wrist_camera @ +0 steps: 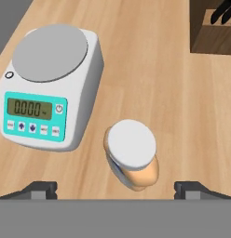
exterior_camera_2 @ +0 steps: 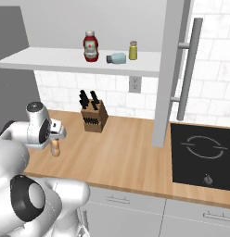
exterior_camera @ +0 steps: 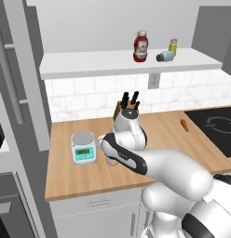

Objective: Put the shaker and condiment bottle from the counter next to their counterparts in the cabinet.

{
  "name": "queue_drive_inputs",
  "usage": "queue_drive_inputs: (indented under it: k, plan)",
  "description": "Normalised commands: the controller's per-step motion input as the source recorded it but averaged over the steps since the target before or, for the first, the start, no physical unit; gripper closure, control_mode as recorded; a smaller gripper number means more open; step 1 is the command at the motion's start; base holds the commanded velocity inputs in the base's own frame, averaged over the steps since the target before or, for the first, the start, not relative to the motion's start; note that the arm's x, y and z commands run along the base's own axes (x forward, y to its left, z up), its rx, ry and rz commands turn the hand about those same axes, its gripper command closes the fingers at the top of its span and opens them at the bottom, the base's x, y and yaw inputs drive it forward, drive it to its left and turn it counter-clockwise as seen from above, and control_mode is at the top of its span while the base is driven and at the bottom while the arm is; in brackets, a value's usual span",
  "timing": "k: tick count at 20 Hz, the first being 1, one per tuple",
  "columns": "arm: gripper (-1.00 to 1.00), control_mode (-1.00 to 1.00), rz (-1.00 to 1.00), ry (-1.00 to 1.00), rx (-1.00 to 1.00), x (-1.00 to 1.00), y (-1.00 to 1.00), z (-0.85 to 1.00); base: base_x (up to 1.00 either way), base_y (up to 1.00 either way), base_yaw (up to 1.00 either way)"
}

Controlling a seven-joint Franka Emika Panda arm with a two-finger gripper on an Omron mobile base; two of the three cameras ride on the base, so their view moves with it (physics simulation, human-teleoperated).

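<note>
Bottle [wrist_camera: 132, 155] stands on the table [wrist_camera: 150, 69] directly below my hand camera, its round pale top facing the lens and its tan body showing beneath. The jaws [wrist_camera: 116, 190] are spread wide, one fingertip [wrist_camera: 40, 189] at eight o'clock of the bottle and the other at four, both clear of it and holding nothing. A white scale [wrist_camera: 50, 88] with a teal panel reading 0.000 sits just beside the bottle at ten o'clock. A knife block [exterior_camera_2: 94, 117] stands farther back on the table by the tiled wall. From the right base view I see the bottle [exterior_camera_2: 55, 147] right under the hand. Up on the cabinet [exterior_camera: 122, 62] shelf, the shaker [exterior_camera: 165, 56] lies on its side between the ketchup [exterior_camera: 141, 46] and the yellow shaker [exterior_camera: 173, 46], close to the latter.
</note>
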Motion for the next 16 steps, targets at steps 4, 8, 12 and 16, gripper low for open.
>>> queue_drive_inputs:
  k: [4,8,12,16]
  plan:
    - [-1.0,-1.0,0.0,0.0,0.0,0.0,0.0,0.0,0.0,0.0,0.0]
    - [-1.0,-1.0,0.0,0.0,0.0,0.0,-0.01,0.0,0.0,0.0,0.0]
    - [-1.0,-1.0,0.0,0.0,0.0,0.0,-0.01,0.0,0.0,0.0,0.0]
    - [-1.0,-1.0,0.0,0.0,0.0,0.0,0.0,0.01,0.0,0.0,0.0]
